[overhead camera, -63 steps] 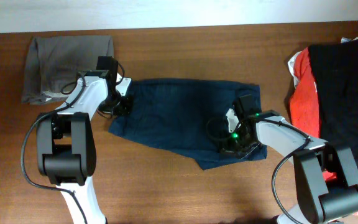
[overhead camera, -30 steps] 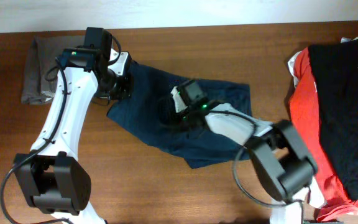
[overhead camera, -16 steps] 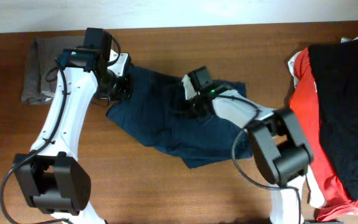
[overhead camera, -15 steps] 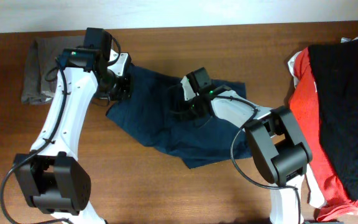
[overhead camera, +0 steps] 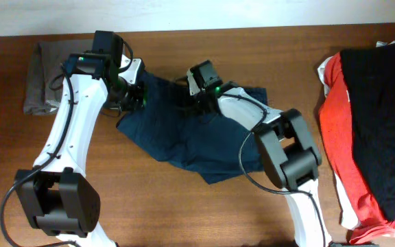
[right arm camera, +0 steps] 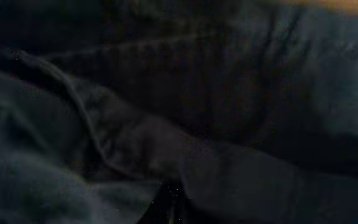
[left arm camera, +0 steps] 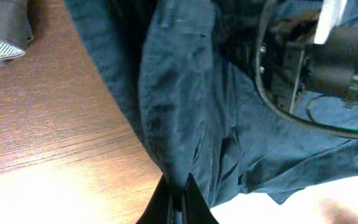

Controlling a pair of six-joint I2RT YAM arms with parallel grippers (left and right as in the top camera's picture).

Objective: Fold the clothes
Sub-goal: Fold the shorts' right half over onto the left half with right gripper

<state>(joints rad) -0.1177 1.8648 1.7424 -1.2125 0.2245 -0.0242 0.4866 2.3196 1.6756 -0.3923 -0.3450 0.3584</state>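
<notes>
You have the navy garment (overhead camera: 184, 134) lying rumpled across the middle of the wooden table (overhead camera: 252, 213), with its left part bunched up and its lower right corner pointing toward the front edge. Your left gripper (overhead camera: 134, 97) sits at the garment's upper left edge. In the left wrist view its jaws are pinched tight on a raised ridge of navy cloth. Your right gripper (overhead camera: 193, 99) is at the top edge, near the left one. Its wrist view is dark and filled with cloth, and the jaws are shut and empty against the cloth at the bottom. 1 folded grey garment (overhead camera: 53, 65) lies at the far left corner, apart from the navy one. A red and black pile (overhead camera: 362, 116) covers the right end.
</notes>
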